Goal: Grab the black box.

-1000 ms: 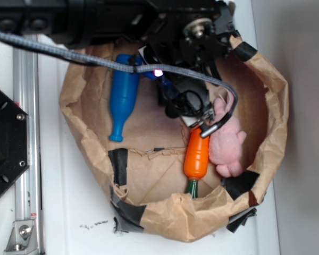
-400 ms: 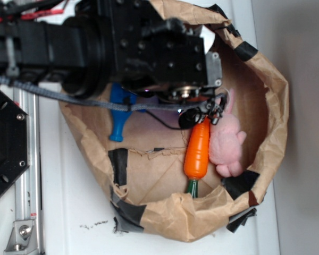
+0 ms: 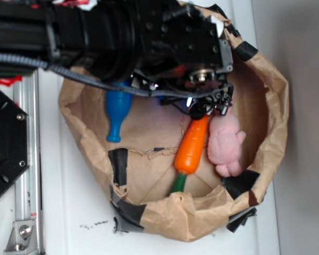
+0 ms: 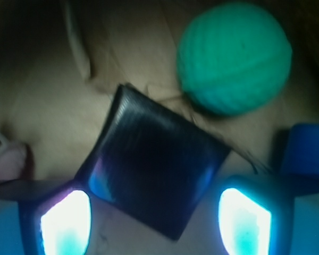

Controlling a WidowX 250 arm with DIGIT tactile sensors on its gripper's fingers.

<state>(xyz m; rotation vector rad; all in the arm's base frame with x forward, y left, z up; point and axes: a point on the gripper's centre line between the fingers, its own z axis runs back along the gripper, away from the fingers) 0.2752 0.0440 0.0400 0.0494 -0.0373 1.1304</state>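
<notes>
Black and glossy, the box [image 4: 154, 178] lies on the bag [image 3: 266, 95] floor, turned corner-on to the wrist camera like a diamond, its skin finely ridged and catching bluish glare near two corners. It sits between the two lit fingertips [image 4: 64, 223] of the gripper [image 4: 154, 223], which stands released, jaws spread wider than the box, with its lower corner reaching down between them. A green ball [image 4: 234, 58] rests just beyond the box's far edge, close to touching it; something blue shows at the right edge.

From outside, the arm hides the box altogether; the gripper hangs inside the bag's upper half, above a carrot [image 3: 191, 149], a pink plush [image 3: 226, 146] and a blue bottle [image 3: 117, 114].

To close well, I would judge the wrist needs a slight turn so the pads meet two flat sides rather than corners, then a further drop so they seat low on the walls. Closing on the diagonal risks the slick box twisting out or nudging the ball.
</notes>
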